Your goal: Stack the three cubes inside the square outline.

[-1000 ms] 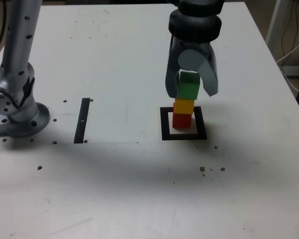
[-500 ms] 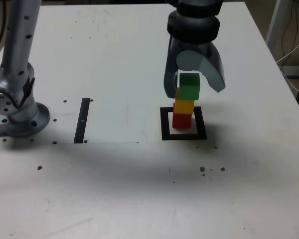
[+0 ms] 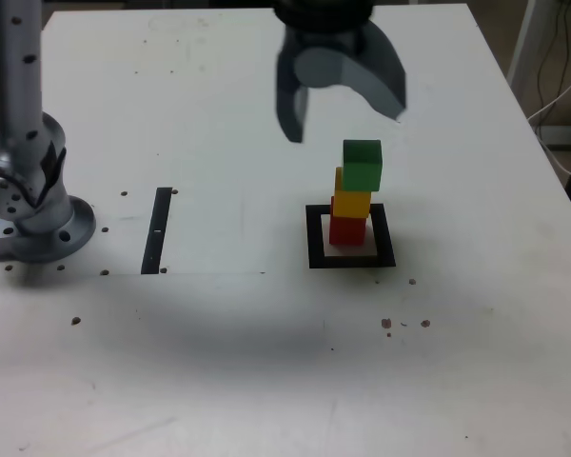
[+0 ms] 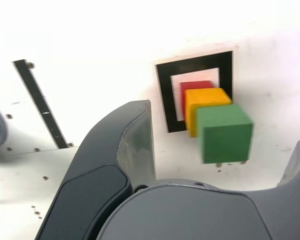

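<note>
Inside the black square outline (image 3: 315,238) stands a stack: the red cube (image 3: 346,229) at the bottom, the yellow cube (image 3: 352,202) on it, the green cube (image 3: 363,164) on top, set slightly towards the exterior view's right. My gripper (image 3: 344,122) hangs open above the stack and a little to the exterior view's left of it, touching nothing. The wrist view looks down between the spread fingers (image 4: 130,145) onto the green cube (image 4: 224,132), yellow cube (image 4: 206,97), red cube (image 4: 192,87) and the outline (image 4: 165,95).
A thin black strip (image 3: 157,228) lies to the exterior view's left of the outline. The arm's base (image 3: 33,214) stands at the far left. Small dark specks dot the white table (image 3: 266,362). Cables hang beyond its right edge.
The jaws spread and let go of the green cube, which stays on the yellow one. The gripper then rose and shifted to the exterior view's left.
</note>
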